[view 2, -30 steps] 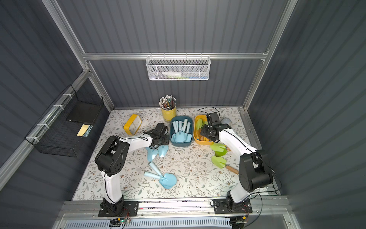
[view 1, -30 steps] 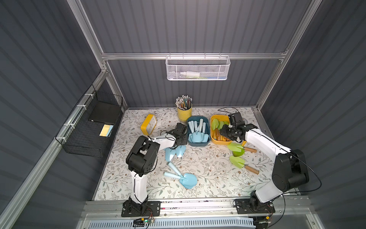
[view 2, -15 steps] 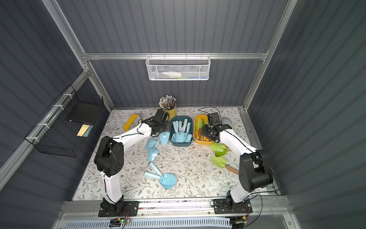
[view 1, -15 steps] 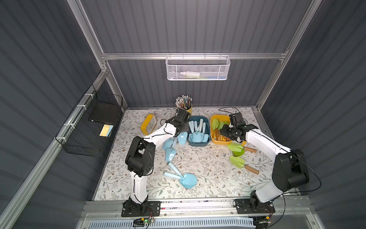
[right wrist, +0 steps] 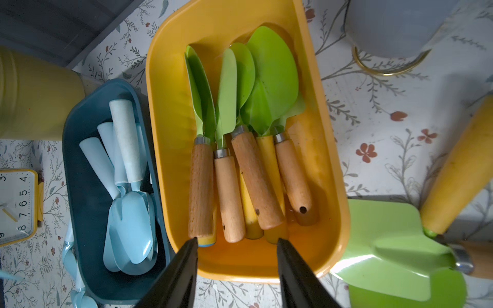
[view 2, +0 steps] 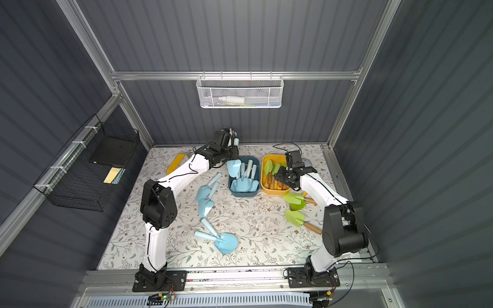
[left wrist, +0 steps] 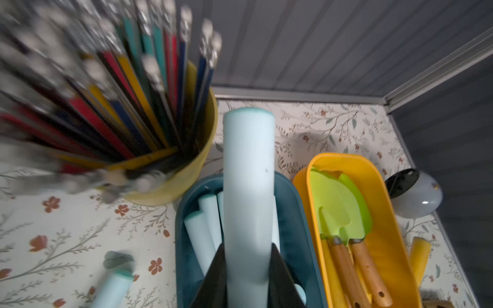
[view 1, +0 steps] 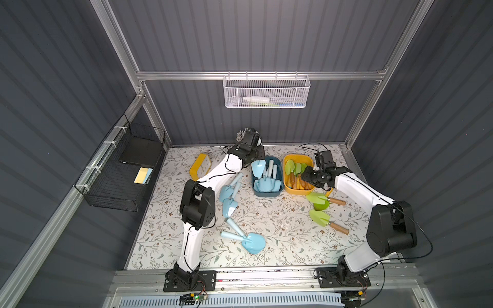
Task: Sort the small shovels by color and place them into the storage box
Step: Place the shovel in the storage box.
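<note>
Left wrist view: left gripper, pinching a blue shovel, is arriving over the blue box for drop-off. Right gripper is idling, spread.

The table is white, printed with grey-green sprigs and small red flowers. Blue shovels are pale blue all over; green shovels have lime blades, brown or yellow handles. Teal box; at its 3 o'clock, yellow box. Yellow cup holds multicoloured pencils.

Overhead stereo pair, close wrist views
</note>
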### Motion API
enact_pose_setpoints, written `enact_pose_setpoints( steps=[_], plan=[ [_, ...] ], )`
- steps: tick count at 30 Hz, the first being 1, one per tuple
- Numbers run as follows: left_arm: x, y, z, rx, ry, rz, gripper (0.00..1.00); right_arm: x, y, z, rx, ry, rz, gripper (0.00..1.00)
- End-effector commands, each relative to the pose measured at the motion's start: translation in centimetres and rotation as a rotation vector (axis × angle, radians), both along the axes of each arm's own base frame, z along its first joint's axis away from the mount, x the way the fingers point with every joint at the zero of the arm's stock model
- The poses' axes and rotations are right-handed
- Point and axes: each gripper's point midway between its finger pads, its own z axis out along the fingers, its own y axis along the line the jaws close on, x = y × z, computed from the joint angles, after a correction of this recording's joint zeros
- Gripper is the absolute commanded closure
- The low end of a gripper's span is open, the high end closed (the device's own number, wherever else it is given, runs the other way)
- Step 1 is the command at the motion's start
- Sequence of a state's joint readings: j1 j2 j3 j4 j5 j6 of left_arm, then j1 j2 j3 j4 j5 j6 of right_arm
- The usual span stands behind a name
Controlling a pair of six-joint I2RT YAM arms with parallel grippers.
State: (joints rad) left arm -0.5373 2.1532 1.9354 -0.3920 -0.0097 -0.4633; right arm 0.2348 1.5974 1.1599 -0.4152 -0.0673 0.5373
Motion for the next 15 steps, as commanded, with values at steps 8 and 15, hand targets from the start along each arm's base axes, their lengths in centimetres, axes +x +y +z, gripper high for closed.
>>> enact_pose_setpoints(
  steps=[8,15],
  plan=[
    [-1.5,-3.0,-4.5,-0.028,0.07,-0.075,1.0,-1.6,-1.5,-0.3,-0.017,0.021,-0.009,0.48],
    [-3.2,-2.8,-7.9,-0.005,0.14,-0.078,0.86,-2.8,-2.6,-1.3,-0.021,0.046,-0.052,0.47]
  ],
)
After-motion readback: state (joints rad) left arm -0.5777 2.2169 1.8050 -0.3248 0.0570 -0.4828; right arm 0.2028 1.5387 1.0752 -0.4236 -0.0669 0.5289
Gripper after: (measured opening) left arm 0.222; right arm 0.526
